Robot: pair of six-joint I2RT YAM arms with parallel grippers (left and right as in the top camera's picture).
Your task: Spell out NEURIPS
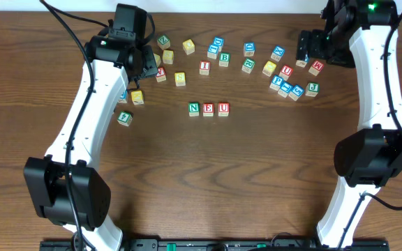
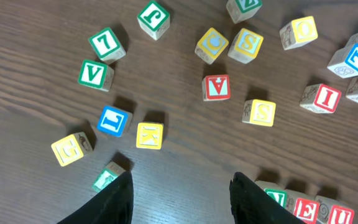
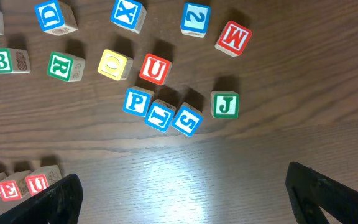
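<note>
Row NEU (image 1: 209, 109) stands mid-table; R (image 3: 61, 65) lies loose between B (image 3: 2, 61) and yellow block (image 3: 114, 64). Empty: left gripper (image 2: 182, 199) part open, right gripper (image 3: 182, 199) wide. Risk: jaws clip neighbours grabbing R, or bump Row NEU placing.

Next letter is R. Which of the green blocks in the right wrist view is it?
The R block, between the green B and the yellow block; the green J lies farther right.

White arm links (image 1: 82, 111), bulky black joints (image 1: 67, 192), thin black cables (image 1: 65, 28).
</note>
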